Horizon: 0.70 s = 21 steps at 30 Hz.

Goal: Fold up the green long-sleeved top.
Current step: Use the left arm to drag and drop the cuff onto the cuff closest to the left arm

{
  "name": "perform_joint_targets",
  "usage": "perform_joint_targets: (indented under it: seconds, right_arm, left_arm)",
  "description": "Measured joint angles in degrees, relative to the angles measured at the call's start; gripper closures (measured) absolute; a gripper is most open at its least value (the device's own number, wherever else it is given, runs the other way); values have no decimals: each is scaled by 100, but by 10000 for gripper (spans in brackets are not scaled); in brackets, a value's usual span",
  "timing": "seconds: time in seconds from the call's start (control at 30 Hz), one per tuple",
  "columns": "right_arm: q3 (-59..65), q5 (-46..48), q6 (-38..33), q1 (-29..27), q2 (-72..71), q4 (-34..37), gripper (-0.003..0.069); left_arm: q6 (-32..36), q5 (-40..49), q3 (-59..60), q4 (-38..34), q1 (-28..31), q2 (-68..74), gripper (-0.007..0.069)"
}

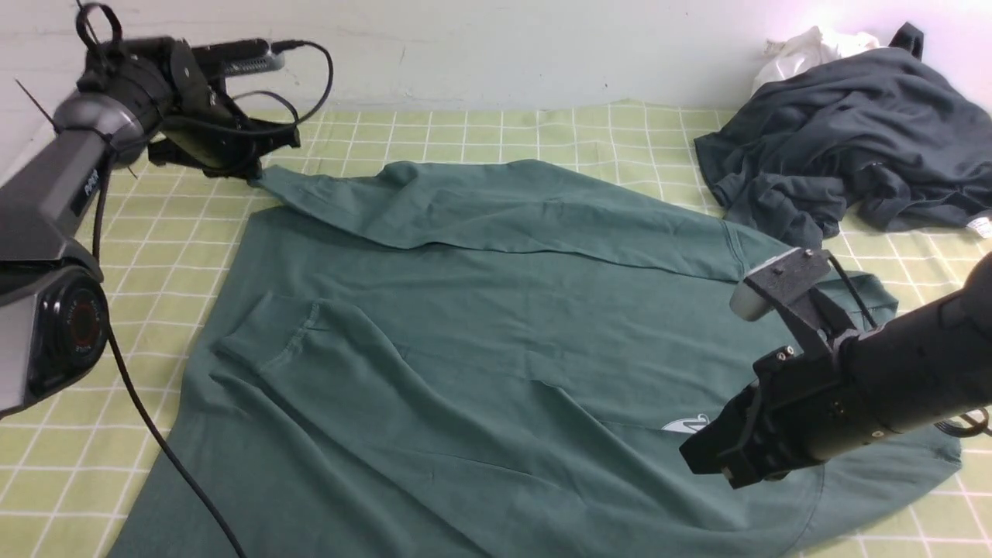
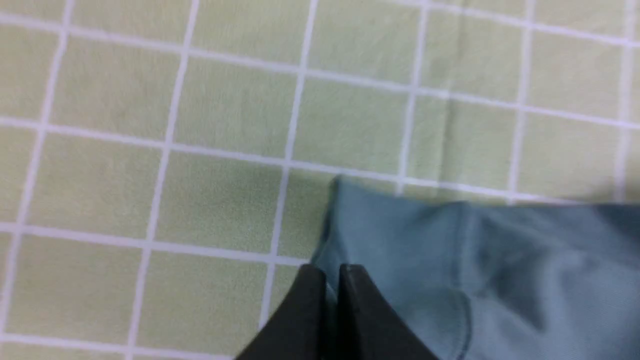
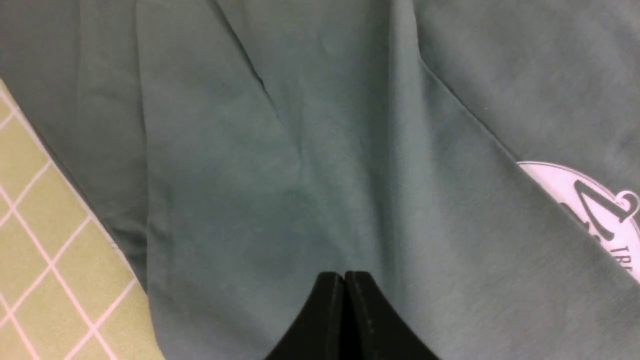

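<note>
Centrally, the green long-sleeved top [image 1: 527, 310] lies spread flat across most of the front view, on a yellow-green checked cloth [image 1: 480, 132] that covers the counter. Its neck opening curves at the lower right of the frame, and its body widens toward the lower left.

One sleeve [image 1: 480, 205] runs along the upper edge of the body toward the upper left. The end of this sleeve sits in the left end effector [image 1: 252, 174]. In the left wrist view the two black fingers [image 2: 360, 300] are pressed almost together with a sliver of teal fabric between them, so they are pinching the edge of the cuff just above the checked cloth.

The other sleeve [image 1: 364, 380] lies folded over the body, with its ribbed cuff [image 1: 267, 337] left of centre.

A small white logo [image 1: 686, 424] shows at the lower right, just beside the right end effector [image 1: 694, 457]. This end effector is poised over the chest with its fingers brought fully together and nothing between them. The right wrist view shows the tips meeting over lightly creased fabric. Whether they touch the cloth I cannot tell.

A crumpled charcoal-grey garment [image 1: 852, 132] is heaped at the upper right, with its lower edge near the top's shoulder. A white cloth [image 1: 806, 50] is bunched behind it against the pale wall [image 1: 542, 46].
</note>
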Motion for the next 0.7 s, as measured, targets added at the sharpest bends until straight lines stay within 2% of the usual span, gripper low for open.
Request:
perform_joint_targets:
  seconds: [0.03, 0.1, 0.2, 0.3, 0.4, 0.43, 0.5, 0.53, 0.6, 0.7]
  right_arm:
    - [0, 6, 0, 0, 0, 0, 675]
    - [-2, 132, -2, 0, 0, 0, 675]
    - [-8, 288, -2, 0, 0, 0, 675]
    - [-8, 390, -2, 0, -52, 0, 675]
    - [-8, 428, -21, 0, -250, 0, 675]
    - [-8, 428, -26, 0, -281, 0, 675]
    - [-8, 422, -66, 0, -474, 0, 675]
    - [-8, 422, -67, 0, -488, 3, 675]
    - [-8, 388, -77, 0, -630, 91, 675]
    - [-8, 388, -185, 0, -686, 193, 675]
  left_arm:
    - [35, 50, -15, -14, 0, -67, 617]
    - [515, 858, -119, -269, 0, -583, 619]
    - [1036, 1575, 134, -489, -20, -1244, 618]
    - [1295, 1655, 1204, -524, -45, -1995, 618]
    - [1569, 1716, 3103, -510, -55, -3099, 618]
    - [1581, 1722, 3228, -502, -55, -3099, 618]
    - [1696, 1680, 4884, -305, -55, -3917, 618]
    - [1697, 1656, 4994, -290, -55, -3917, 618]
    - [1731, 961, 6241, -160, -78, -4393, 618]
    - [1860, 97, 7107, -114, -140, -4579, 612]
